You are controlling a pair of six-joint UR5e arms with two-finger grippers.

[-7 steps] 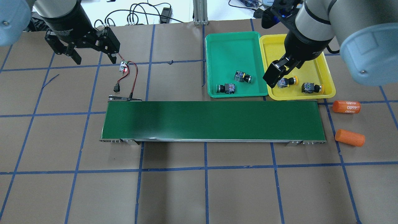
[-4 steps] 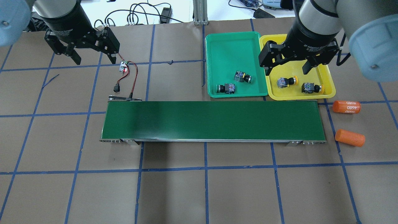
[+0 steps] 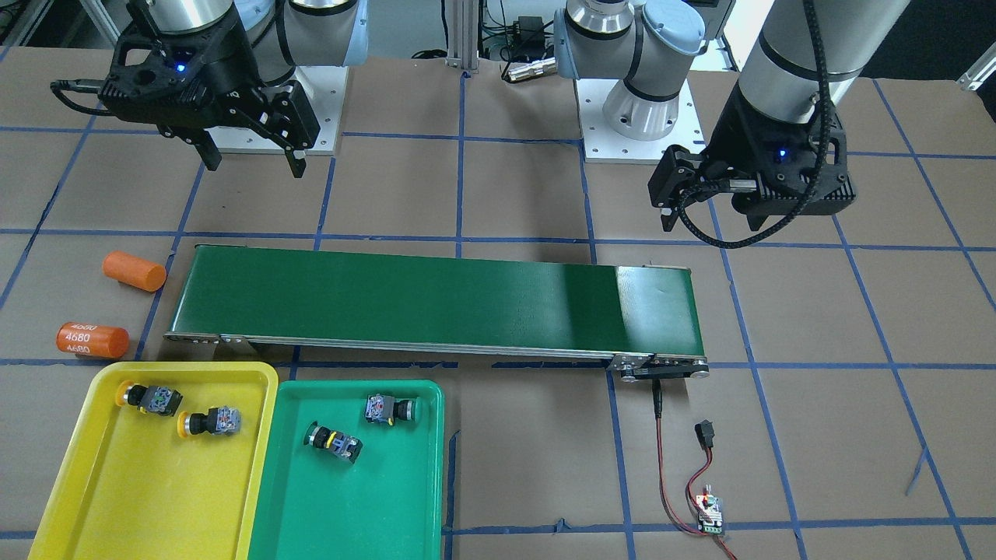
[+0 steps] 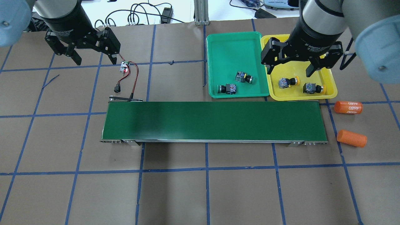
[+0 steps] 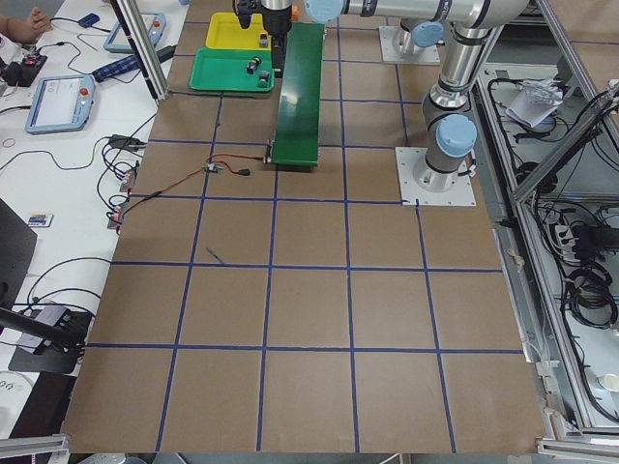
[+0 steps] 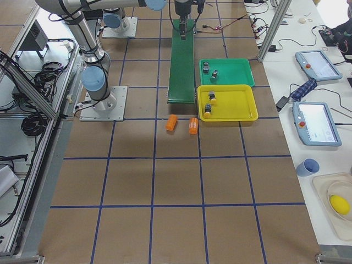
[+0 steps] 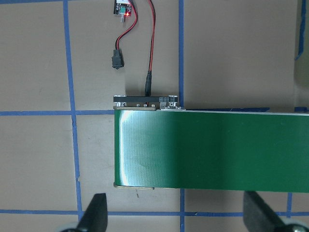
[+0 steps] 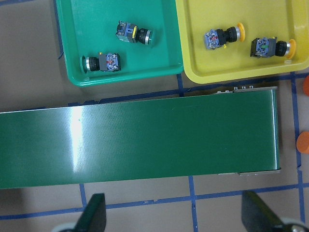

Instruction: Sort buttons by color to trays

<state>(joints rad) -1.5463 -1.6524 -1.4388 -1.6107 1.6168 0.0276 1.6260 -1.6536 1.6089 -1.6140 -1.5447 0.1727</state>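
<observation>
Brown paper taped into blue squares covers the tabletop. Over its left end hangs the left gripper, jaws spread wide and holding nothing. A small circuit board with red and black wires lies near its fingers, so a careless descent could snag a lead and tug the long dark-green conveyor belt it seems to feed. Nothing rides the belt.

Past it, the shallow green plastic tray holds 2 green-capped push-button switches, both on their sides near the belt-side rim. Touching it, the shallow yellow plastic tray holds 2 yellow-capped push-button switches, also lying down. All 4 look sorted to me.

The danger sits with the right gripper, jaws wide and empty, high above the belt's right half. A low sideways pull could clip a rim, shove both trays, or roll a round cap loose. 2 orange cylinders lie beyond the belt's right end, harmless unless swept.
</observation>
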